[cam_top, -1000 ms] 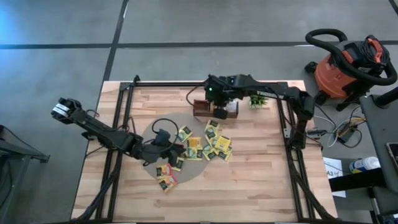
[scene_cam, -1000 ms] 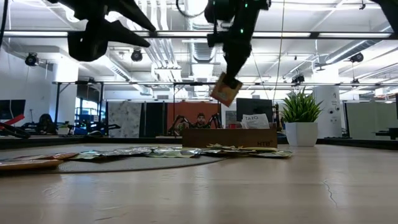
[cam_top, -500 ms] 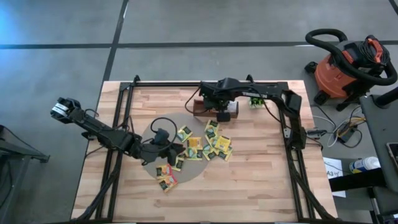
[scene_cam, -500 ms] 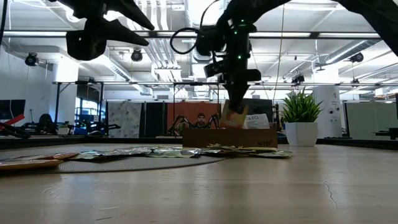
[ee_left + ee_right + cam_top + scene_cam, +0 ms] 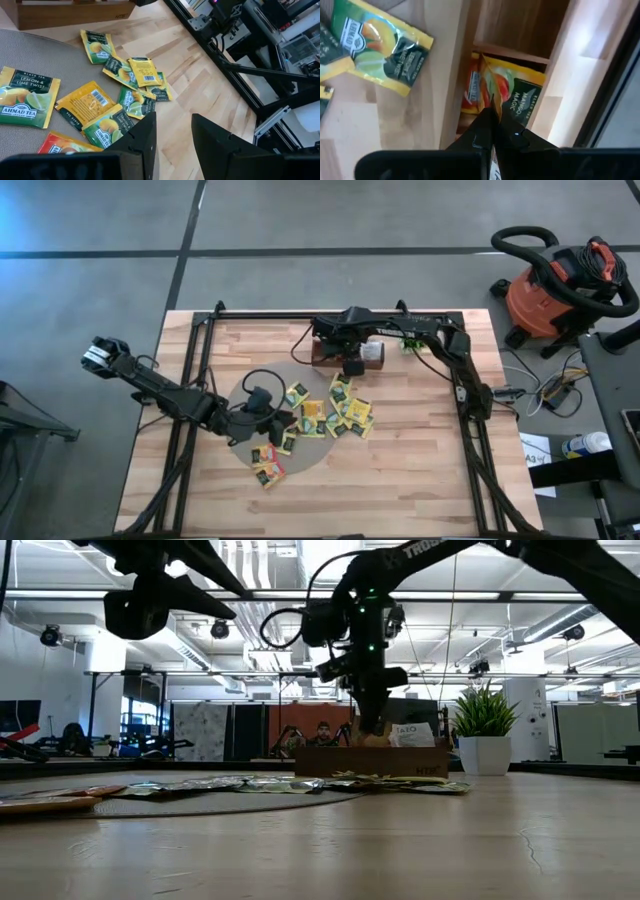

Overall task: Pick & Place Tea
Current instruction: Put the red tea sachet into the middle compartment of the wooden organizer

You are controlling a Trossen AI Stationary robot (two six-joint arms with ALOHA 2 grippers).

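Wooden tray point(image 5: 322, 352) at the table's point(image 5: 420, 470) far edge: orange-and-green mango sachet point(image 5: 502, 92) inside one compartment, stood on edge, long axis roughly upright, pinched at its upper edge by the right gripper point(image 5: 491, 131), fingers point(image 5: 481, 132) closed on it; one white sachet point(image 5: 405, 733) upright at the tray's other end. Which compartment holds the mango sachet: not clear. Loose tea sachets point(image 5: 335, 415) on and beside the grey round mat point(image 5: 240, 395), lying flat, roughly eleven, mostly yellow and green, two orange-red near the mat's front edge. Left gripper point(image 5: 172, 135) above the mat, fingers apart, empty. Potted plant point(image 5: 483, 730) beside the tray.
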